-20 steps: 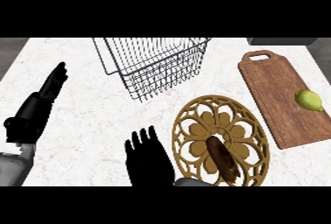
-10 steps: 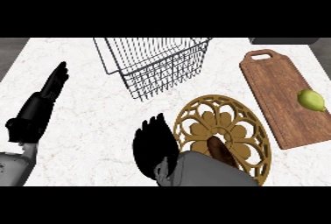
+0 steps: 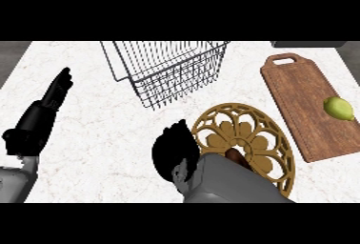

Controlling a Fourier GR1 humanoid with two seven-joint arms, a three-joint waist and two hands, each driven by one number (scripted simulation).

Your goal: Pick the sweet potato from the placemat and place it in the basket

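Right hand over the mat's left edge

Now the right hand [image 3: 175,153] lies at the left rim of the round gold mat [image 3: 243,143], fingers curled downward; whether they hold anything cannot be told. The sweet potato [image 3: 234,155] shows only as a dark brown bit on the mat, mostly hidden by the grey forearm. Up the counter stands the wire basket [image 3: 169,69]. The left hand [image 3: 49,107] rests at left, fingers straight. A lime [image 3: 339,108] lies on the board [image 3: 302,102].
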